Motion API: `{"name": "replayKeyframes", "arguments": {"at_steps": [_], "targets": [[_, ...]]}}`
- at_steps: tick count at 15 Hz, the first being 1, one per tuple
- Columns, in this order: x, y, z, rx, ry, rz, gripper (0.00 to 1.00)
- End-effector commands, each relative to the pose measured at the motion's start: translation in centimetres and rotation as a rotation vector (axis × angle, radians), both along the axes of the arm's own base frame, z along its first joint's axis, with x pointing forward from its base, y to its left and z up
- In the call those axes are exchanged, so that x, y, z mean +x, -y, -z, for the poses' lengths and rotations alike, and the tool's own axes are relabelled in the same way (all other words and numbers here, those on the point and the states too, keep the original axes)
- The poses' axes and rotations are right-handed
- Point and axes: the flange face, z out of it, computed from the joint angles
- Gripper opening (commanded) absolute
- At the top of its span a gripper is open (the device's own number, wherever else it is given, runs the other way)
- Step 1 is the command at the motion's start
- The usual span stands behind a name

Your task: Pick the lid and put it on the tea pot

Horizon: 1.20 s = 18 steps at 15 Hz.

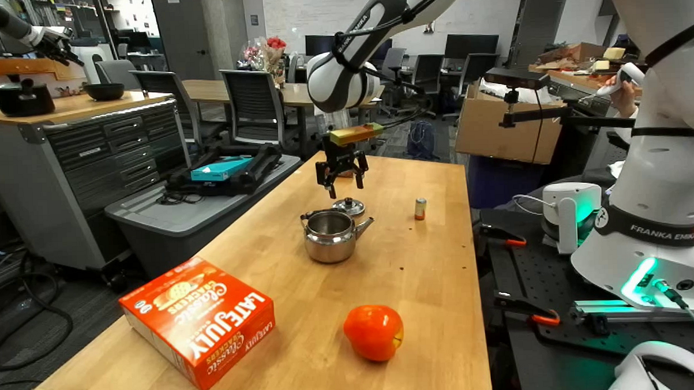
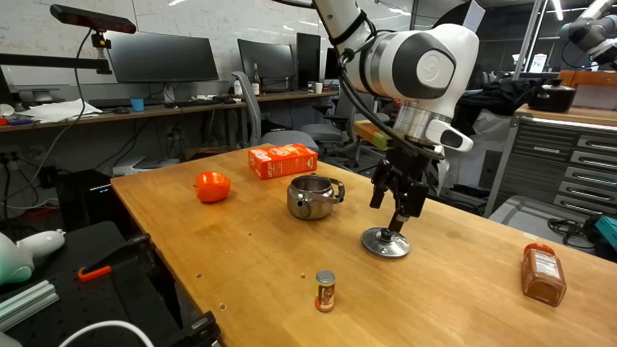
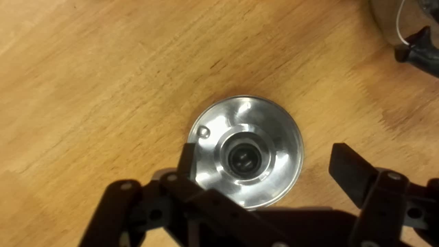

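Lid [image 3: 245, 156] and teapot [image 1: 330, 244] are seen apart on the table [image 1: 437, 307], between its two long edges, the lid laid flat, knob [image 2: 385, 235] upward. Above it the gripper [image 1: 346, 190] is held, its jaws released and spread wide; its height over the lid is hard to judge. In the wrist view, part of the lid's rim is covered by one of the fingers [image 3: 187, 157], while the knob is shown between them. The teapot is cut off at that view's upper right corner, where little beyond its handle [image 3: 420, 53] is shown. A spice jar [image 2: 544, 277], toward a short edge, is mostly hidden behind the gripper in an exterior view; a reddish-brown filling seems to be shown through its side. Through the teapot's open top the inner wall is seen, but its bottom cannot be made out. What is held by the cracker box [image 1: 201, 321], near one corner, and by the small bottle [image 2: 325, 291], toward the robot's long edge, cannot be told.
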Motion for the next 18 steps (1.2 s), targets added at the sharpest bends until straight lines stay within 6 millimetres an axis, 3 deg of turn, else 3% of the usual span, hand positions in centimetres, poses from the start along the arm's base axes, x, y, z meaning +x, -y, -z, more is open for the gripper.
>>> {"name": "replayKeyframes", "arguments": {"at_steps": [1,9,10,11,13,18], "targets": [[0.1,0.7,1.1,-0.039,0.037,-0.004,1.00],[-0.1,1.3,2.1,-0.065,0.040,-0.014,1.00],[-0.1,1.3,2.2,-0.066,0.038,-0.016,0.96],[-0.1,1.3,2.2,-0.067,0.035,-0.018,0.74],[-0.2,1.2,2.2,-0.060,0.033,-0.022,0.70],[-0.4,1.0,2.4,-0.040,0.020,-0.026,0.31]]}}
